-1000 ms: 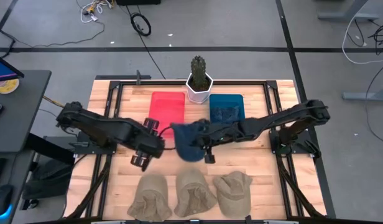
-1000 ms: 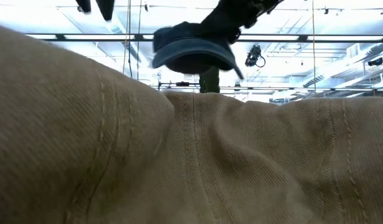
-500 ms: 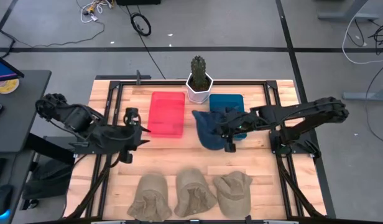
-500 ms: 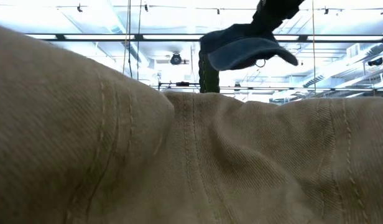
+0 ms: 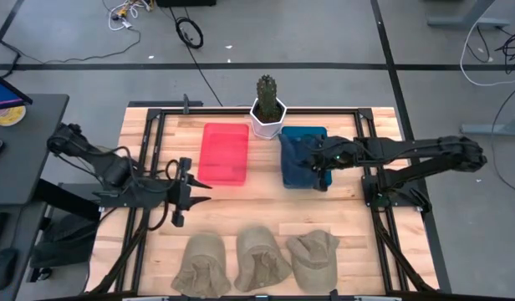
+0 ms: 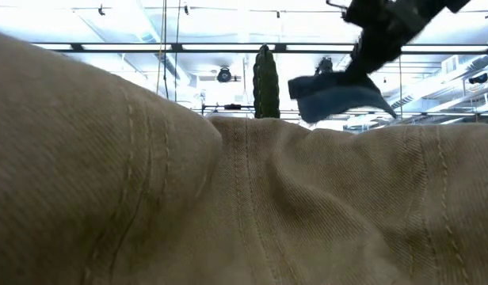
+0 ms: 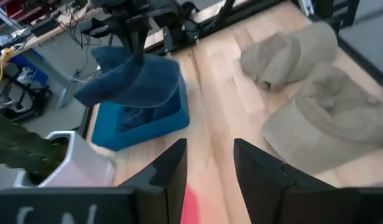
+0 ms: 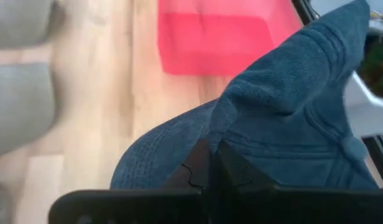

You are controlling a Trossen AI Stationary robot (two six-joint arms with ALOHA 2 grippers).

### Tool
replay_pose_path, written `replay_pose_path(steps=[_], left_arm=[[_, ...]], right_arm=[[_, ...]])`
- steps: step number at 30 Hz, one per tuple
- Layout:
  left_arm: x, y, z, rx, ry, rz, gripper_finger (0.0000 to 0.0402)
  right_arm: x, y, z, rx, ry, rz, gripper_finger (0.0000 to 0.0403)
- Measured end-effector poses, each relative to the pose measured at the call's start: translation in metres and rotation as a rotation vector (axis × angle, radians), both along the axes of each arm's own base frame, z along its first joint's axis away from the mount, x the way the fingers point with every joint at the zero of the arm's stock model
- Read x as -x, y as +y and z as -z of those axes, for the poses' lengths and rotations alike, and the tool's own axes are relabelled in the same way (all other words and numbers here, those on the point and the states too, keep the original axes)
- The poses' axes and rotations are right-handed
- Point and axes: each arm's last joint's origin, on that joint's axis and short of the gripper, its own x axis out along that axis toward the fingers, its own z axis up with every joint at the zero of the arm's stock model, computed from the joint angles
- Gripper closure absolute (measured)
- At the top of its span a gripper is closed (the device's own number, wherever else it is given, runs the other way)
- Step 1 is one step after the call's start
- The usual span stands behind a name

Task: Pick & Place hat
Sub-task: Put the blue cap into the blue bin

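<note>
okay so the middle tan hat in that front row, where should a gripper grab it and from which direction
Probably from straight above. The middle tan hat lies slumped on the table between two other tan hats, so side approaches look crowded. Pinch a raised fold of the soft crown; the fabric bunches there and should give the fingers something to close on. The open left gripper is nearer.

one blue hat (image 5: 297, 159), three tan hats (image 5: 259, 257), two bins (image 5: 223, 153)

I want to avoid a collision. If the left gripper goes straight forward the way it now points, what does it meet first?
Judging by its wrist view, the left gripper, open, points at bare table between the tan hats and the blue bin, with the blue hat hanging over it. The table probably comes first, though depth is unclear.
</note>
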Motion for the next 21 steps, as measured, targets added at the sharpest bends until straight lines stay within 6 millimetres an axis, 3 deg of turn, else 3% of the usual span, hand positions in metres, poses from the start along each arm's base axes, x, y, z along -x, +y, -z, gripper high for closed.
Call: replay_pose_path(steps=[7,11,21], left_arm=[[-0.001,0.004,0.063,0.048,-0.143,0.014,0.0266],[-0.001,0.009,0.092,0.061,-0.148,-0.008,0.0266],[0.001,0.014,0.117,0.105,-0.163,-0.045,0.0266]], right_arm=[[0.007,-0.016,0.039,0.044,0.055,-0.012,0.0403],[0.011,-0.024,0.05,0.029,0.076,0.014,0.0401],[0.017,-0.034,0.075,-0.046,0.041,0.004,0.0399]])
